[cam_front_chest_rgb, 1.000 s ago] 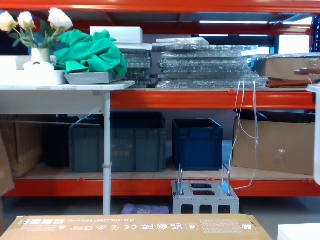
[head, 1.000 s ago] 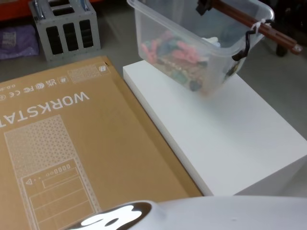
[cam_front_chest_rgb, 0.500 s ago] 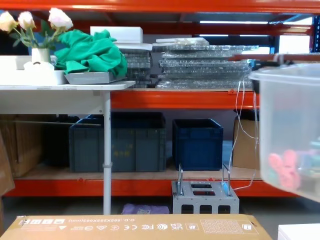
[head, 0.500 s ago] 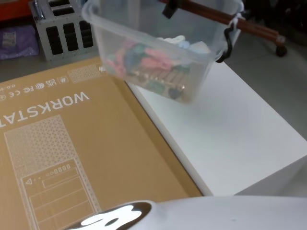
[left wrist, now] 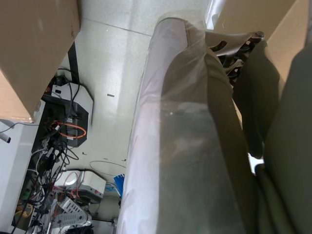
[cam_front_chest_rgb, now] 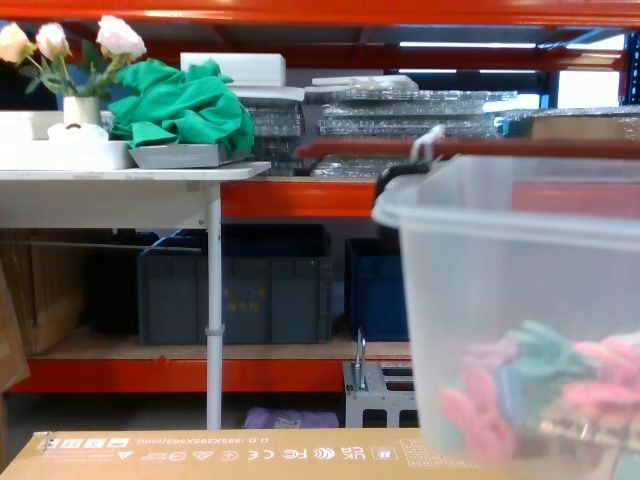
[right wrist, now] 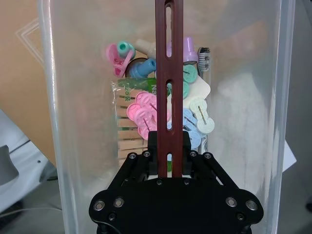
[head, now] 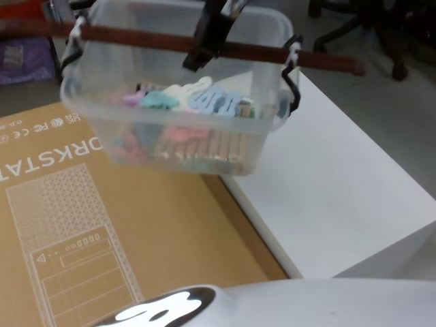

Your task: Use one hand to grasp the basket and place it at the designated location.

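The basket [head: 178, 139] is a translucent whitish tub with a dark red slotted bar [head: 136, 37] tied across its rim as a handle. It hangs in the air, roughly level, over the seam between the cardboard box [head: 75, 225] and the white platform [head: 340, 191]. Coloured clips and wooden pegs lie inside it. My right gripper [head: 206, 46] comes down from above and is shut on the middle of the bar. In the right wrist view the black gripper [right wrist: 169, 146] clamps the bar [right wrist: 169, 73] above the basket [right wrist: 243, 97]. In the chest view the basket [cam_front_chest_rgb: 520, 290] looms large at the right.
The long cardboard box [cam_front_chest_rgb: 250, 445] lies flat at the left and front. The white platform stands to the right of it. Behind are a grey metal rack [cam_front_chest_rgb: 378, 385], orange shelving with dark crates [cam_front_chest_rgb: 235, 285], and a white table [cam_front_chest_rgb: 130, 180] at the left.
The right gripper has carried the basket leftward, from above the white platform to over the cardboard box's right edge. The basket has turned so that its bar runs nearly left to right, and now fills the right of the chest view.
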`<action>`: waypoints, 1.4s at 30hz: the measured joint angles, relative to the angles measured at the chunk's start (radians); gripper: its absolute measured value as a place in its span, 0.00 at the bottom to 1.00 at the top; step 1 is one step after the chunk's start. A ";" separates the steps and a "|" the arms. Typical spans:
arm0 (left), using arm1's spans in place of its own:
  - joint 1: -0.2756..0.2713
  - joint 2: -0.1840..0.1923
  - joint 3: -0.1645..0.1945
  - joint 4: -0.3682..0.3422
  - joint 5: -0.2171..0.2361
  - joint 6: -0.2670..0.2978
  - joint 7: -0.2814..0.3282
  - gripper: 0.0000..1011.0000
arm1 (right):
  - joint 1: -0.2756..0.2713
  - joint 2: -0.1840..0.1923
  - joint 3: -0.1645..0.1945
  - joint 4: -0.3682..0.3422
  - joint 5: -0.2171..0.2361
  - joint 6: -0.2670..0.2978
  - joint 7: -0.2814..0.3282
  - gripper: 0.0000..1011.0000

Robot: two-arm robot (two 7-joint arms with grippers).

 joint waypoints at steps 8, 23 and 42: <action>0.000 0.000 0.000 0.000 0.000 0.000 0.000 0.00 | -0.010 -0.039 -0.049 -0.046 -0.042 -0.113 -0.048 0.23; 0.000 0.000 0.000 0.000 0.000 0.000 0.000 0.00 | -0.029 -0.115 -0.137 -0.088 -0.129 -0.309 -0.142 0.23; 0.000 0.000 0.000 0.000 0.000 0.000 0.000 0.00 | -0.056 -0.205 -0.219 -0.020 -0.184 -0.312 -0.214 0.23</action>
